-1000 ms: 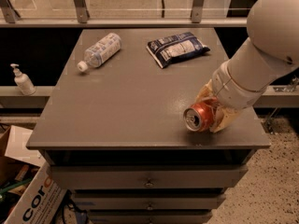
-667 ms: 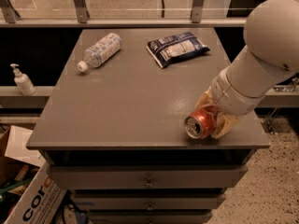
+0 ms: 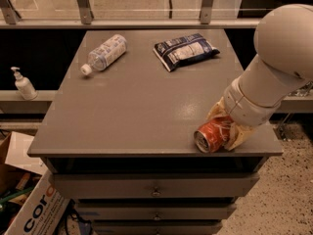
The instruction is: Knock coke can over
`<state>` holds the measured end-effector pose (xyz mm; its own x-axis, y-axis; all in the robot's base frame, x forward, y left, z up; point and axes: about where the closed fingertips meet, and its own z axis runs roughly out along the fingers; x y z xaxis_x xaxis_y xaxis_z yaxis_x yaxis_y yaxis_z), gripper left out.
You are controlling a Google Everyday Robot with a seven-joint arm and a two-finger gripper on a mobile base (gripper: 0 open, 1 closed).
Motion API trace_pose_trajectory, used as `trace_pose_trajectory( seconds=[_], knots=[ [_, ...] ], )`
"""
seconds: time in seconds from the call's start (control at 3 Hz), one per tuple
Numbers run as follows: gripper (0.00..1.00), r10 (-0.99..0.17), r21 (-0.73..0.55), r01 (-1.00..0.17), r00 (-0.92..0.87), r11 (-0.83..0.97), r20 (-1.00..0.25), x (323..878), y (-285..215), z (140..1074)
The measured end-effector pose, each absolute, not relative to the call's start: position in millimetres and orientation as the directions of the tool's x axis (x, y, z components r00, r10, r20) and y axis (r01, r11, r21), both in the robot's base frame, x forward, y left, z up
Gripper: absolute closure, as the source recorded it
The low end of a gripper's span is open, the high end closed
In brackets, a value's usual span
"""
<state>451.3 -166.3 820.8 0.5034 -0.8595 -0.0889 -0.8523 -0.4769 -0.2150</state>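
Observation:
The coke can (image 3: 210, 136), red with a silver top, lies on its side near the front right edge of the grey table (image 3: 132, 116), its top facing front left. My gripper (image 3: 224, 130) is at the can, with tan fingers (image 3: 216, 112) on both sides of its body, opening to let it go. The large white arm (image 3: 274, 67) reaches in from the right and hides the rear of the can.
A clear water bottle (image 3: 105, 53) lies at the back left and a dark blue snack bag (image 3: 185, 49) at the back middle. Drawers (image 3: 155, 187) sit under the tabletop. A soap dispenser (image 3: 23, 84) stands on a left ledge; a cardboard box (image 3: 34, 214) is on the floor.
The gripper and the can together have shifted slightly toward the front edge of the table. The bottle and the bag have not moved.

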Motion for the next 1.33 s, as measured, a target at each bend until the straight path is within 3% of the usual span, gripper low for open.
trace_pose_trajectory(
  seconds=[0.67, 1.0, 1.33],
  knots=[
    [0.12, -0.859, -0.207, -0.853, 0.504, -0.48, -0.086, 450.7, -169.4, 820.7],
    [0.0, -0.86, -0.205, -0.854, 0.503, -0.478, -0.088, 452.0, -171.7, 820.3],
    [0.0, -0.86, -0.205, -0.854, 0.502, -0.478, -0.089, 452.1, -171.7, 820.5]
  ],
)
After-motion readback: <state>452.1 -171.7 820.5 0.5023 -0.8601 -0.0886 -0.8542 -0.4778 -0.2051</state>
